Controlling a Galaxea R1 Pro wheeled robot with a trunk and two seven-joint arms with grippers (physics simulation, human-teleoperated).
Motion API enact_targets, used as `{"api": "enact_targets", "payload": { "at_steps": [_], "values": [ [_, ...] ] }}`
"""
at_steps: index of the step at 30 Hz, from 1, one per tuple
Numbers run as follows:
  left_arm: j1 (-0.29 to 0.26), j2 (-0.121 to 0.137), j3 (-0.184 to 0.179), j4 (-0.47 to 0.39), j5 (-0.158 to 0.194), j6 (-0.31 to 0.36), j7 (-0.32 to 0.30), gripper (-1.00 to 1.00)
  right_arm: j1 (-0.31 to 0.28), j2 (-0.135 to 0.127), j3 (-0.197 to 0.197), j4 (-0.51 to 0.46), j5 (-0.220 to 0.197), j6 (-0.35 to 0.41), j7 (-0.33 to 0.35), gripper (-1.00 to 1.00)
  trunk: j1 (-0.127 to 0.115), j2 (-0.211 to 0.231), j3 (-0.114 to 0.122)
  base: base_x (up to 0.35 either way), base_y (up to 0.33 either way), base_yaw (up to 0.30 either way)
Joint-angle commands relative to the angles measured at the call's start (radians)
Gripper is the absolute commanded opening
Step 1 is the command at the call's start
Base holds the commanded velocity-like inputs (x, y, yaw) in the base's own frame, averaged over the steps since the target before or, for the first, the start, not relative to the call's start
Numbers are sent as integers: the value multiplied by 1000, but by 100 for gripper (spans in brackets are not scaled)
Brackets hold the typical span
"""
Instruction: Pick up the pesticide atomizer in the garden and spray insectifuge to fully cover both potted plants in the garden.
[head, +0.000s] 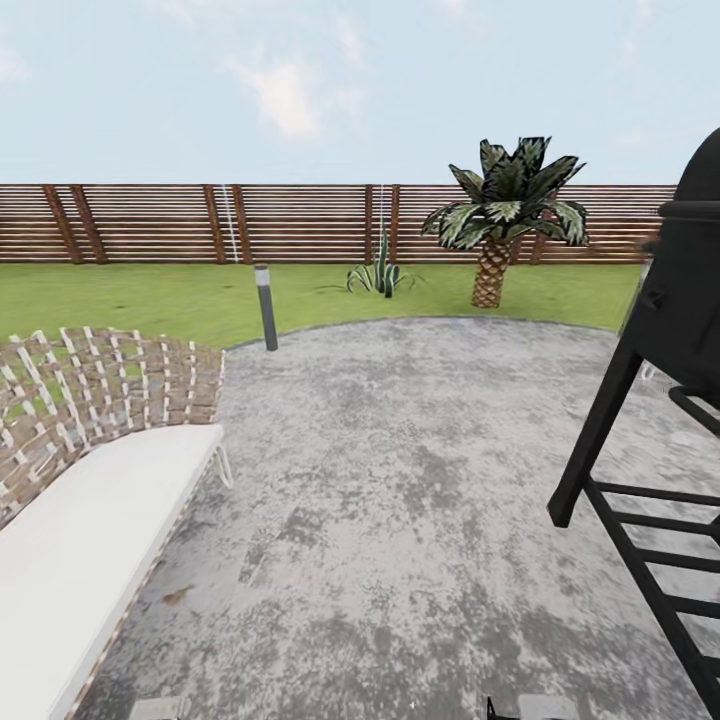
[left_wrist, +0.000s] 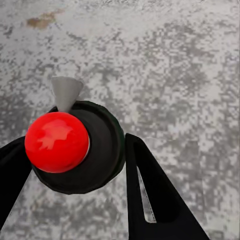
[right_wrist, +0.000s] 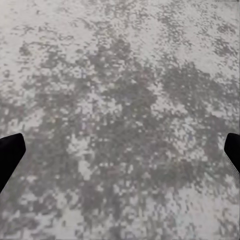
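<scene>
Left wrist view: jaws of the left gripper (left_wrist: 75, 170) clamp the red-knobbed dark atomizer (left_wrist: 75, 147); right gripper (right_wrist: 120, 152) gapes empty. Spraying remains.

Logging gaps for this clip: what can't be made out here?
- Atomizer: left wrist view gives its red cap and grey nozzle from above; the body is hidden beneath.
- Right hand: only the fingertips show at the frame edges.
- Black grill: cut off by the head view's right edge.
- Chair: cut by the left edge.
</scene>
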Motion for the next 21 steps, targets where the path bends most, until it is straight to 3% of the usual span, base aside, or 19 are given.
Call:
{"api": "enact_targets", "payload": {
  "at_steps": [1,21],
  "values": [
    [0,0,4,1,6,-2,-8,-100,-1,0,-5,1,11,-2,-5,100,0,0,-1,340,0,0],
    [3,0,4,1,5,-3,-9,-100,-1,-2,-7,1,8,-2,-6,100,0,0,-1,340,0,-20]
  ]
}}
